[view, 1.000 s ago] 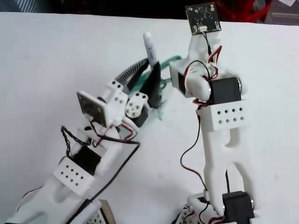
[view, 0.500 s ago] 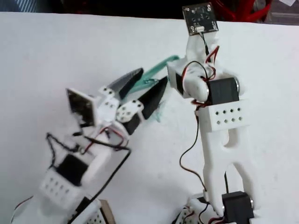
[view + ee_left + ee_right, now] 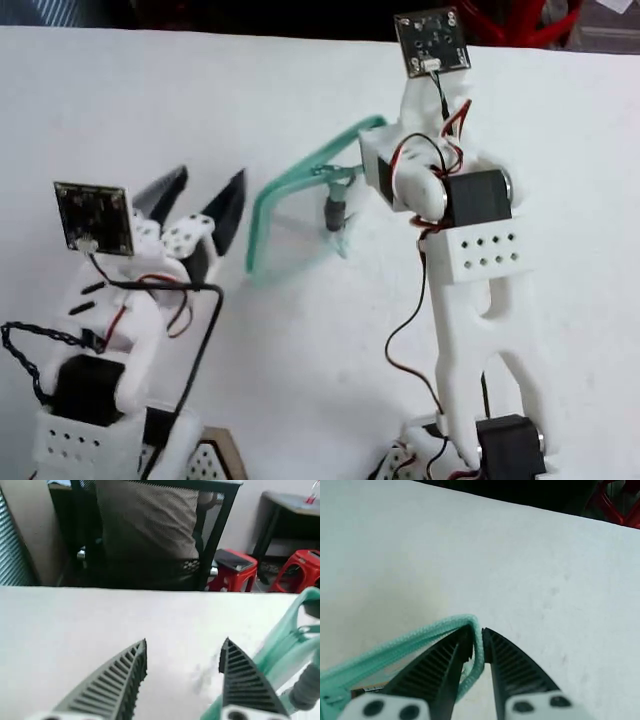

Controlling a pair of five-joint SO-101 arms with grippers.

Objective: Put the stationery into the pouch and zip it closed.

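Within the last 1 s the left gripper has let go of the pen it held upright at the pouch's mouth and has drawn back to the near left. It now hangs over the bare table with its jaws spread wide and nothing between them. The pen has dropped into the pouch, which sits at the middle of the table, its far-right corner raised. By my reading, 1 item is stowed and the zipping is not yet done. The high view hides what carries that corner. The right wrist view settles it: the right gripper has its jaws nearly together, pinching the pouch's green edge. The left wrist view shows the left gripper gaping over white table, with the pouch just to its right and the pen's grey end inside. I cannot tell from any view where the zip's slider is.
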